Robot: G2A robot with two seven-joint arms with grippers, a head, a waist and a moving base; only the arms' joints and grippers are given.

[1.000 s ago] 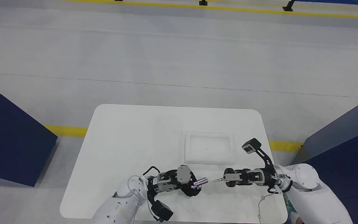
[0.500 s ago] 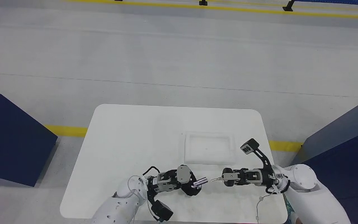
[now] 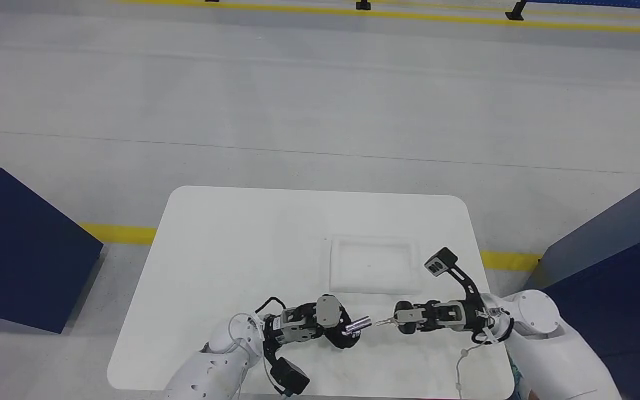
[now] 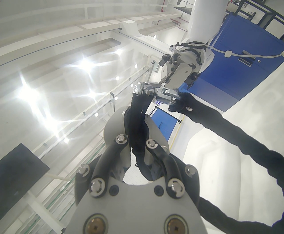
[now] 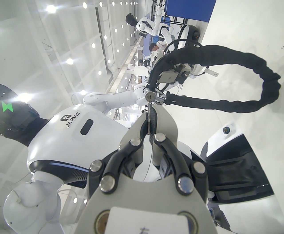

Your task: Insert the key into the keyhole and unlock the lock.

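R gripper (image 5: 150, 109), key (image 5: 148, 116) near keyhole (image 5: 150, 96); L gripper (image 4: 136, 115) clamps lock (image 4: 164, 94); tray (image 3: 331, 262) beyond.

Robotics test hall, industrial scale, not an office or a home. Wide pale grey floor (image 3: 300, 100) marked with yellow lane tape (image 3: 120, 233). Blue partition panels (image 3: 40, 260) stand on either side of a white bench (image 3: 230, 250). High white ceiling with exposed beams (image 4: 99, 24) and rows of spotlights (image 5: 70, 61). Other white robots (image 5: 153, 28) stand at stations in the background, with a blue screen (image 5: 190, 8) behind them.
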